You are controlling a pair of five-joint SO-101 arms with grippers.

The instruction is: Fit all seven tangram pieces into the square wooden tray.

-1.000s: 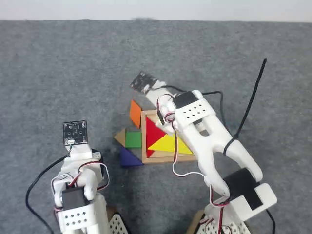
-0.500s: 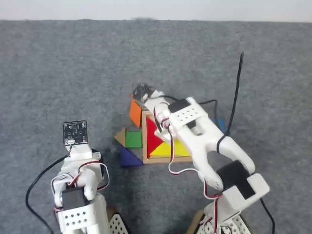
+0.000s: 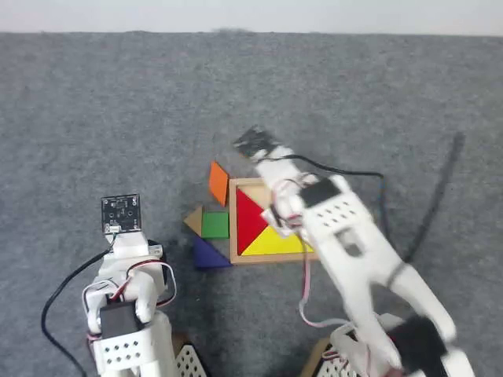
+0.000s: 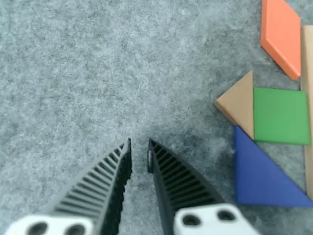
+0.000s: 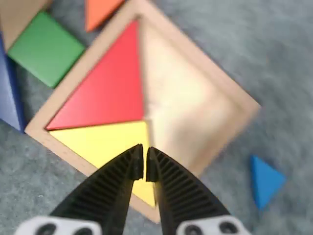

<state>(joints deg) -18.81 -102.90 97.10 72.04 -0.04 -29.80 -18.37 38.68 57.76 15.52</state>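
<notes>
Square wooden tray (image 3: 231, 206) sits at centre of the high view, two of seven pieces in: large red triangle (image 3: 247, 220) and large yellow triangle (image 3: 275, 239). The rest of the floor is bare.

Right hand (image 5: 141, 161) hangs over the yellow piece near the tray's middle, clenched, grasping nothing. Left hand (image 4: 139, 147) is low over the grey felt bench (image 3: 94, 110), all but clenched, empty, left of the loose pieces.

Risks:
- Small tan triangle (image 3: 193, 221), green square (image 3: 214, 225) and dark blue triangle (image 3: 206, 253) lie packed together against the tray's left wall. Pinching one likely drags its neighbours or shoves the tray.
- Orange parallelogram (image 3: 218, 182) is just beside the tray's upper left corner, so a finger may catch the rim.
- Pieces are thin and flat on felt; jaws could slip off.
- A new piece pushed in could lift red or yellow.

Room: small light blue triangle (image 5: 265, 180) lies apart past the tray's right side, free all round. Bench is open across the upper and left high view.
</notes>
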